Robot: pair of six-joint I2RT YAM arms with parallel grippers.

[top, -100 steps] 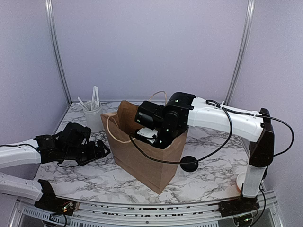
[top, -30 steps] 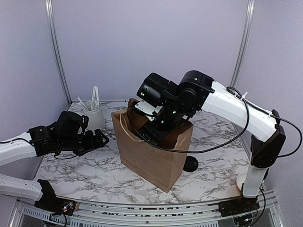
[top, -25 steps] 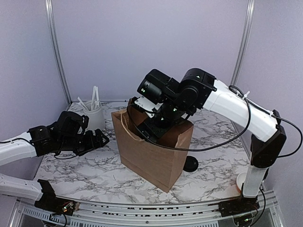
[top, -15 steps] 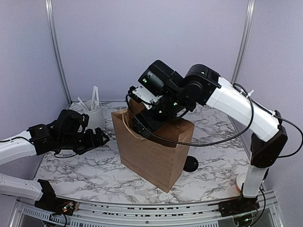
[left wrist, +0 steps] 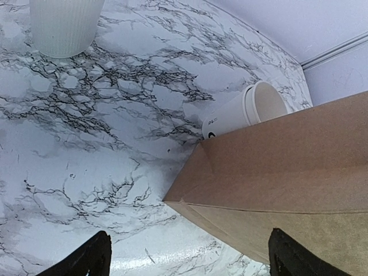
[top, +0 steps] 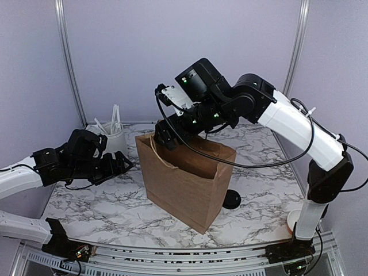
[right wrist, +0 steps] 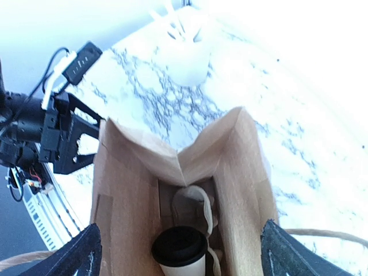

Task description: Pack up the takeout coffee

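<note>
Brown bag (top: 190,184), takeout coffee (right wrist: 179,248) inside; right hand (top: 166,137) wide open and empty above its mouth.

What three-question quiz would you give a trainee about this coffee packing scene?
1. True or false: the takeout coffee is inside the brown paper bag.
2. Pick one. The right tool is: A, shut on the cup; B, open and empty above the bag's mouth; C, resting on the table.
3. Fill in the blank: in the left wrist view, the lidless white cup beyond the bag's corner lies on its ____.

Key: 1 true; 2 B; 3 side.
</note>
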